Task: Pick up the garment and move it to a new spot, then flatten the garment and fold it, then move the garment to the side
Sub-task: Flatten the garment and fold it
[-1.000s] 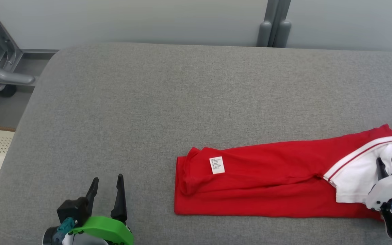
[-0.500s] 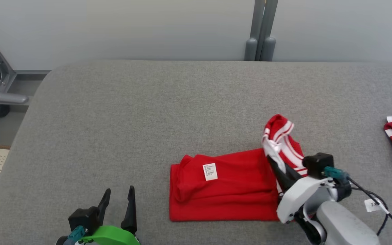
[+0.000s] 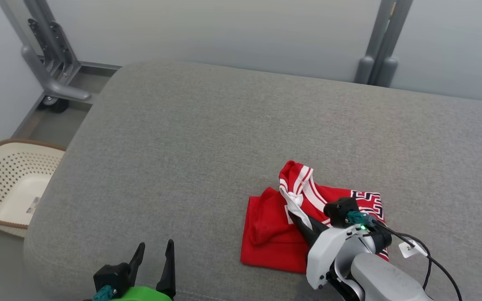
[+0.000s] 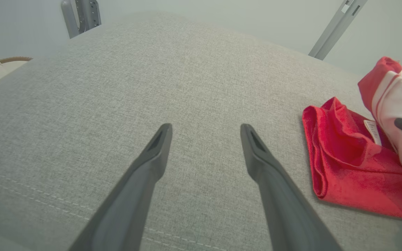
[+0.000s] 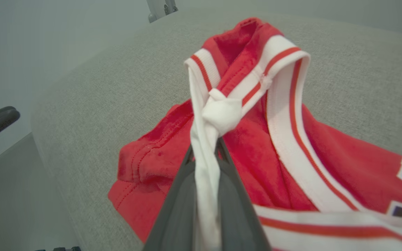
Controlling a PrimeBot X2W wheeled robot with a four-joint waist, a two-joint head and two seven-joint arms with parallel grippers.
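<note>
One fold of the garment [image 5: 250, 150] sits pinched inside the right pincer [image 5: 206, 150].

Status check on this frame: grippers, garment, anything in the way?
Left gripper open, hovering over grey surface. Right gripper shut on garment by its white band, that end raised above the red part lying flat. Nothing blocking.

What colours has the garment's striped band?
White band with a red stripe; best in the right wrist view.
</note>
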